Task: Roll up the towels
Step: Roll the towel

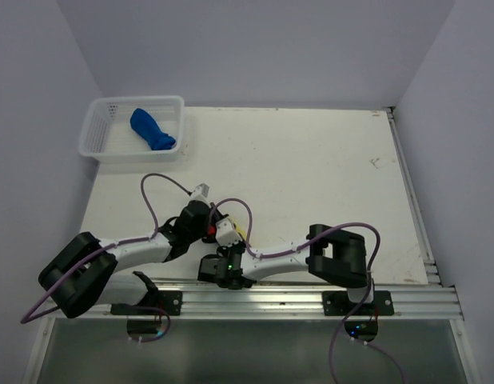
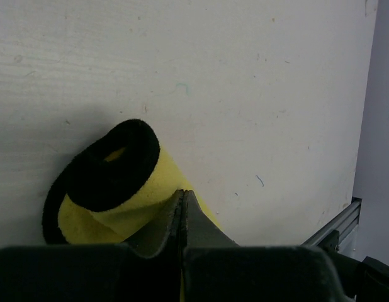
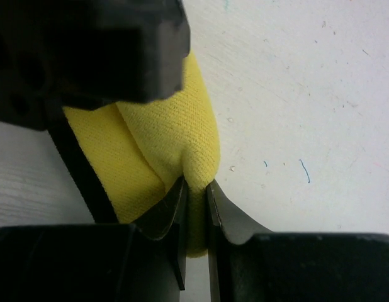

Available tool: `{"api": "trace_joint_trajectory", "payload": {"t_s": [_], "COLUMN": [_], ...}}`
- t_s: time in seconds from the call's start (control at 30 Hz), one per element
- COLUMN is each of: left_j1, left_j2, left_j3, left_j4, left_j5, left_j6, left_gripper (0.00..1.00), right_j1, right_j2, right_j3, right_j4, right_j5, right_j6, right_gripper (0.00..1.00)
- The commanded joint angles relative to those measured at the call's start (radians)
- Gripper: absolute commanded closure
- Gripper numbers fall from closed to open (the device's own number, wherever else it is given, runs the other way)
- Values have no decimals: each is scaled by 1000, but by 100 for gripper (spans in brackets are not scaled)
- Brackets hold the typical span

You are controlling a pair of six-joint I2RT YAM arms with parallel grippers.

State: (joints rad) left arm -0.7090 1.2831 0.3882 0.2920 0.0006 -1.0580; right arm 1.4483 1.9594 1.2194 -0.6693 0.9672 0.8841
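- Your right gripper (image 3: 194, 189) is clenched on a fold of the yellow towel (image 3: 175, 126). The cloth bunches up between the two fingers, so this hand appears to be the one controlling the roll's loose end.
- Your left gripper (image 2: 183, 198) has its jaws pressed tight together with no cloth visible between them. Its tips sit against the yellow face of the roll, which looks more like a push or a steadying touch than a grasp.
- The yellow towel lies on the table (image 1: 311, 176) near the front edge, between the two wrists. From the left wrist you can see it already wound into a loose tube, with the black backing curling out at the open end.
- Both hands crowd the same small cloth, probably because it is soft and a roll like this springs open unless one hand pins it while the other tucks.
- The blue towel (image 1: 151, 130) lies bundled inside the white basket (image 1: 103, 148) at the far left corner, well apart from the arms, so that half looks done.
- What remains is tightening the yellow roll. Watch the pinched fold — letting go too abruptly could let the tube relax.
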Motion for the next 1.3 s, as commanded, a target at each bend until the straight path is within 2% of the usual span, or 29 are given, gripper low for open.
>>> {"api": "trace_joint_trajectory", "payload": {"t_s": [0.0,0.1,0.2,0.3,0.6,0.77,0.9,1.27], "left_j1": [-9,-9,-9,-9,-10,-9,-10,-18], "left_j2": [27,51,76,94,90,71,62,48], "left_j3": [-55,-94,-120,-138,-176,-199,-224,-252], "left_j4": [39,68,98,119,139,147,156,165], "left_j5": [-45,-59,-68,-71,-70,-70,-70,-76], "left_j6": [-19,-28,-34,-37,-36,-28,-28,-33], "left_gripper": [100,100,100,100,100,100,100,100], "right_j1": [6,6,4,1,-54,-209,-305,-330], "right_j2": [-45,-73,-122,-215,-534,-637,-634,-539], "right_j3": [16,5,-20,-70,-325,-470,-531,-572], "right_j4": [3,31,69,117,344,520,612,734], "right_j5": [7,-22,-59,-119,-332,-588,-685,-786], "right_j6": [44,32,15,9,-16,-10,21,38], "right_gripper": [81,72,51,46,44,43,44,49]}}
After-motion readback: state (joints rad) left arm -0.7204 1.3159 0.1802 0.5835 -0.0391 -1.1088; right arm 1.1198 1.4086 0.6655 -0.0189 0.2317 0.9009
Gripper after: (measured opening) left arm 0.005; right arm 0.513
